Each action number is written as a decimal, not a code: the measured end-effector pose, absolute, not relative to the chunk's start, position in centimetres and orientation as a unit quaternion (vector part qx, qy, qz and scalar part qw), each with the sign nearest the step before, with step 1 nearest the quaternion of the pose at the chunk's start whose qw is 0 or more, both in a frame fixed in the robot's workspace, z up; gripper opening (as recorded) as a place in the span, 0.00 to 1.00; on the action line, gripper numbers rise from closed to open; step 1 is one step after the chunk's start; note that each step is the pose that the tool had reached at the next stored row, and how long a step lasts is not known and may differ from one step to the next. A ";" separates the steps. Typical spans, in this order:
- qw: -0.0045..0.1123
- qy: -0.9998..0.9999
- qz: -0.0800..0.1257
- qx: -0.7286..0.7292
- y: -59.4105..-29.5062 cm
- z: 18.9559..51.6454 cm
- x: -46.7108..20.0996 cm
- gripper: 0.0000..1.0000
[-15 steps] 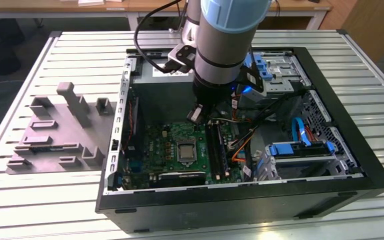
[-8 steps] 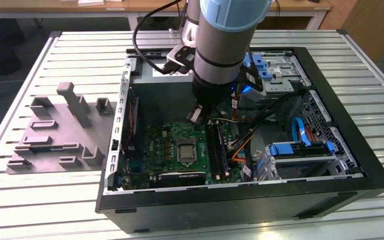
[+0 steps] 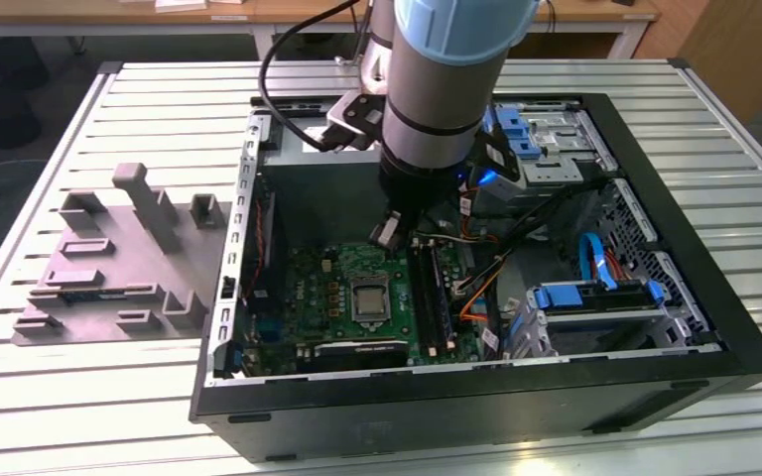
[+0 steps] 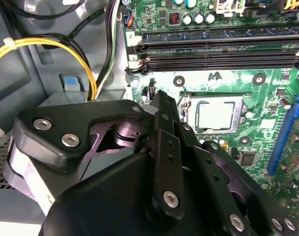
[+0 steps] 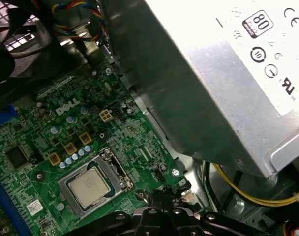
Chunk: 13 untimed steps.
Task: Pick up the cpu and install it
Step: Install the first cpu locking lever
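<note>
One gripper (image 4: 162, 98), black, linked fingers drawn close with tips almost touching; nothing visible pinched between them. It hangs inside an open computer case (image 3: 698, 337), just above the green motherboard (image 3: 321, 288).

One cpu (image 4: 216, 115), pale silver square, lying flat in its socket (image 4: 189, 105) on the motherboard; also seen in the first wrist view (image 5: 90, 189). Judged seated, since it sits level within the metal frame and is apart from the tool.

Relation: cpu lies just beyond the fingertips, off to one side of them, near but not touching. Being square, it offers no long axis; its edges run parallel to the memory slots (image 4: 218, 49), which lie to one side of the socket, about as near the tool.

One power supply (image 5: 223, 78), silver box, close beside the wrist.

One grey plastic fixture (image 3: 110, 268), on the slatted table (image 3: 37, 397), outside the case, well apart from the tool.
</note>
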<state>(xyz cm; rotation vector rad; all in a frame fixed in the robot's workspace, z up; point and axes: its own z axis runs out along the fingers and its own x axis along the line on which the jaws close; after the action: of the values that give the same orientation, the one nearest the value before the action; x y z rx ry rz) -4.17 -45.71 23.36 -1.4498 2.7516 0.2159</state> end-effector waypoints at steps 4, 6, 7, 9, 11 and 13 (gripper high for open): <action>0.011 0.880 0.069 -0.470 -46.0 23.4 -4.2 0.11; 0.011 0.879 0.069 -0.472 -46.2 23.4 -4.2 0.11; 0.011 0.878 0.069 -0.473 -46.3 23.4 -4.2 0.11; 0.011 0.877 0.069 -0.475 -46.4 23.4 -4.2 0.11; 0.010 0.876 0.068 -0.478 -46.5 23.4 -4.2 0.11; 0.010 0.874 0.068 -0.481 -46.6 23.4 -4.3 0.11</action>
<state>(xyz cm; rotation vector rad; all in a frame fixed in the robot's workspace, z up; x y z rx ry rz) -4.26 -46.59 23.36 -1.5004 2.7292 0.2124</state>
